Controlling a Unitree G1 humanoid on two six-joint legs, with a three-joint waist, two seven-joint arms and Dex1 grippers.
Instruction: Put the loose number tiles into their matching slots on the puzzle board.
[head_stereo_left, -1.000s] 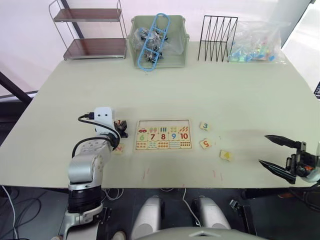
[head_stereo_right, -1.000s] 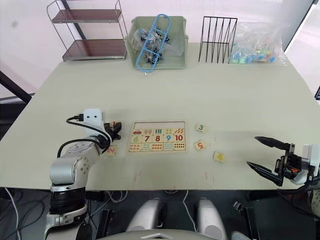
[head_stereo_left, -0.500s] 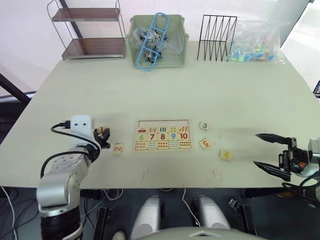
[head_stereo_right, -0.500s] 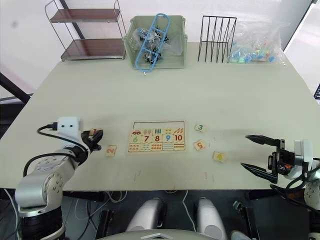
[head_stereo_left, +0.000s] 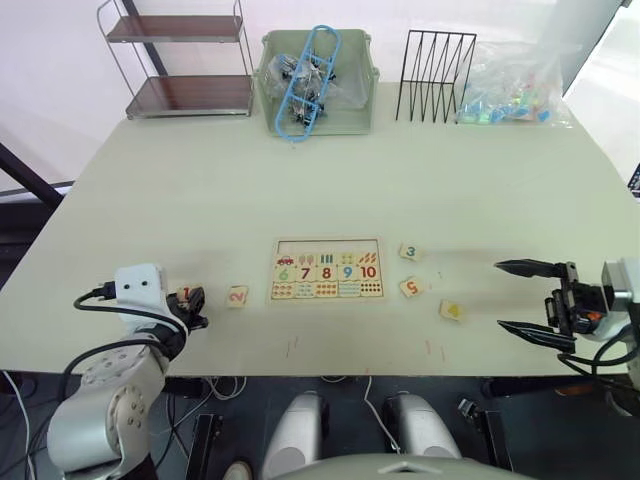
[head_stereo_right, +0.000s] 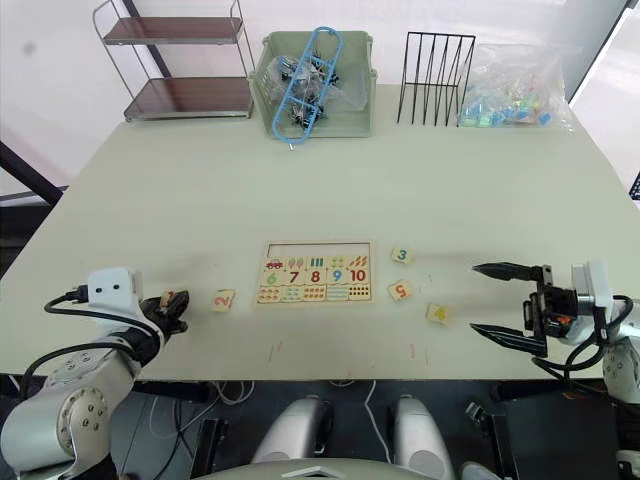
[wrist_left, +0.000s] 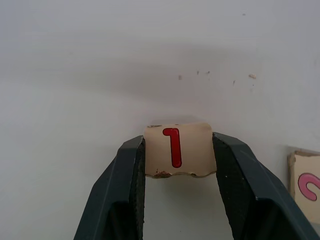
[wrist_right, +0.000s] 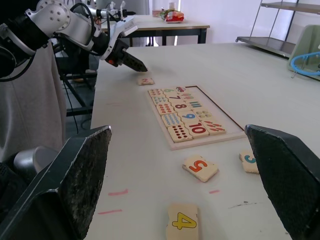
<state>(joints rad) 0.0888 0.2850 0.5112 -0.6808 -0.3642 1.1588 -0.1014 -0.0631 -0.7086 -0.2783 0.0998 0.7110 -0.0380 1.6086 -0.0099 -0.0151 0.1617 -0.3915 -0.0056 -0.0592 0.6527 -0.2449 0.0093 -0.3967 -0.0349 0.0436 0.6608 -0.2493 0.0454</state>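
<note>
The puzzle board (head_stereo_left: 326, 270) lies flat mid-table, its top row of matching slots (head_stereo_left: 326, 246) empty above the 6-10 tiles. My left gripper (head_stereo_left: 190, 300) is near the front left edge, well left of the board, shut on the red 1 tile (wrist_left: 179, 150). Tile 2 (head_stereo_left: 236, 296) lies between that gripper and the board. Right of the board lie tile 3 (head_stereo_left: 408, 252), tile 5 (head_stereo_left: 411, 287) and tile 4 (head_stereo_left: 451, 311). My right gripper (head_stereo_left: 500, 294) stands wide open just right of tile 4, holding nothing.
Along the back edge stand a two-tier shelf (head_stereo_left: 180, 60), a green bin (head_stereo_left: 315, 85) with a blue item in it, a black wire rack (head_stereo_left: 433, 62) and a clear bag (head_stereo_left: 510, 85) of coloured pieces. Small red marks (head_stereo_left: 432, 350) dot the table's front strip.
My left gripper has carried the 1 tile leftward and toward the front edge, away from the board, uncovering tile 2. The right gripper has shifted slightly left toward tile 4.
</note>
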